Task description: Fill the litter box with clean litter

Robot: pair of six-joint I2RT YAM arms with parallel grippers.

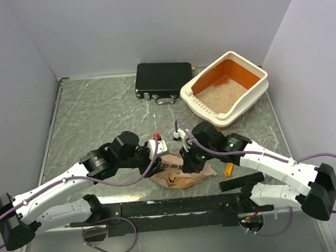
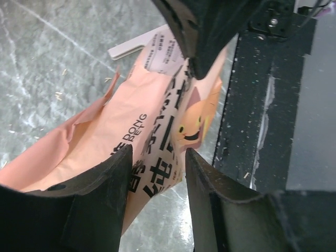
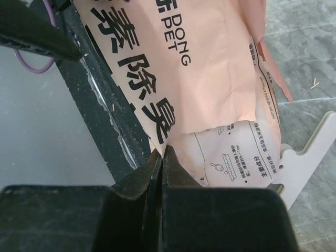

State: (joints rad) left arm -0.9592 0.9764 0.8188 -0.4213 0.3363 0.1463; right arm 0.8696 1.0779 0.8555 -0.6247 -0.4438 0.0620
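Right fingers [image 3: 178, 178] clamp paper bag [image 3: 210, 89], left fingers [image 2: 100, 184] apart; litter box [image 1: 248, 102] well away.

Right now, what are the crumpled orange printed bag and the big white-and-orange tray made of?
The crumpled orange printed bag looks like paper: matte, with sharp creases and a ragged edge. It might have a thin coating. The big white-and-orange tray is probably moulded plastic: smooth, with a thick rounded rim.

Paper bag [image 1: 177, 177]: thin peach paper, matt, creased, black print. Table [image 1: 98, 113]: grey marbled, smooth, slight sheen. Litter box [image 1: 244, 104]: smooth plastic, cream outside, orange inside. Clean litter [image 1: 220, 94]: fine beige grains. Case [image 1: 163, 78]: matt black.
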